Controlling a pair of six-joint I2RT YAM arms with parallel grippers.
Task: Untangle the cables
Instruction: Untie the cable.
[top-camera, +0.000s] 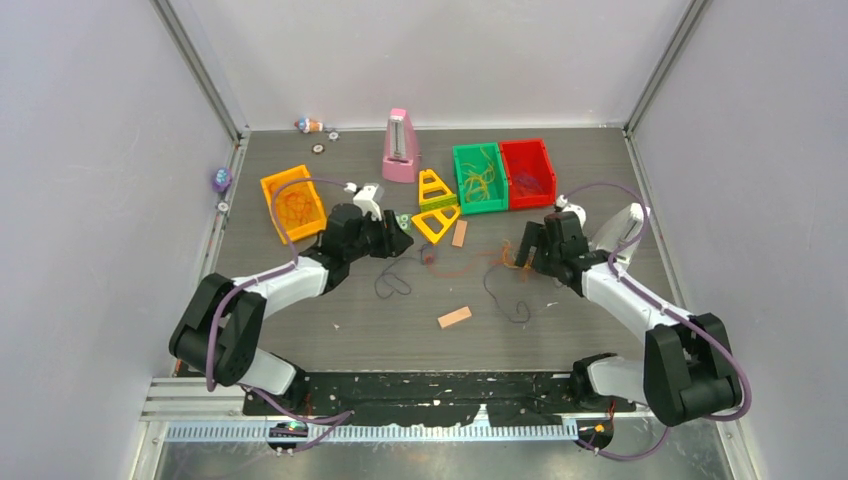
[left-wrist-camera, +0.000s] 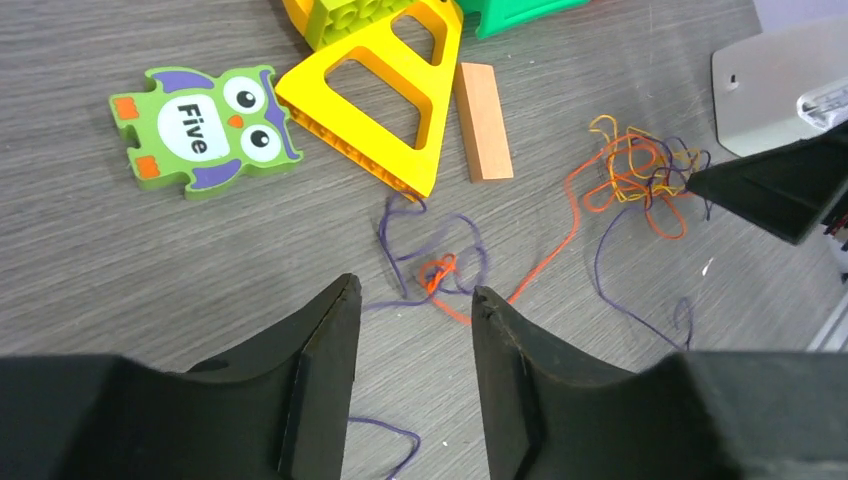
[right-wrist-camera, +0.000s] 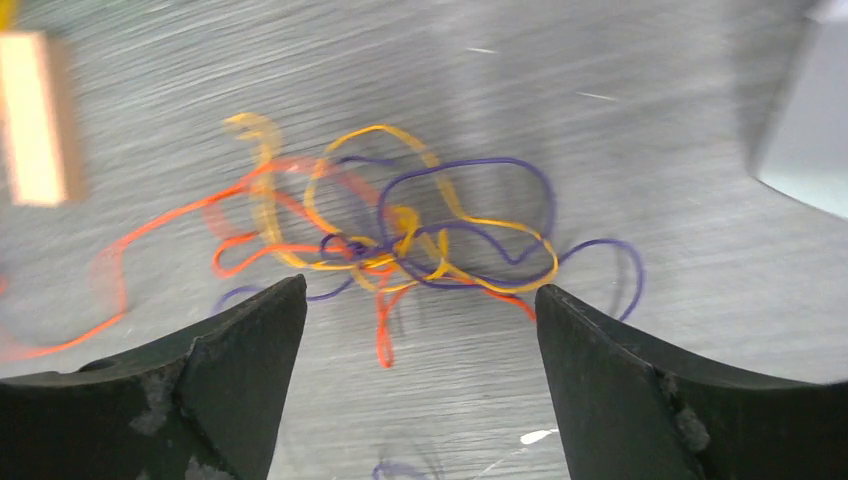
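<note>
Orange, yellow and purple cables (right-wrist-camera: 400, 240): bunched in a loose knot on the table (top-camera: 350, 330), right of centre, well short of the bins.
Right claw (right-wrist-camera: 420, 300): spread wide, gripping nothing, poised right at the knot! Bulk of the strands just beyond the two fingertips, square between them.
Same claw from the left wrist: dark fingertip at the knot's right edge, touching or just beside, cannot tell which.
Left claw (left-wrist-camera: 415, 295): parted to a middling gap, empty as well.
Stray strands: small purple loop with an orange kink just ahead of the left claw's tips, lined up with the gap; long orange strand running from there across to the knot.
Loop's far end: reaching up to the lower corner of the yellow triangle (left-wrist-camera: 385, 95).
Neighbours beyond the left claw: green owl piece (left-wrist-camera: 205, 130) marked "Five", wooden block (left-wrist-camera: 483, 120) beside the triangle, both apart from the cables.
Far side: green bin (top-camera: 480, 178) with yellow strands inside, orange bin (top-camera: 293, 203) with orange ones, red bin (top-camera: 527, 172) touching the green.
</note>
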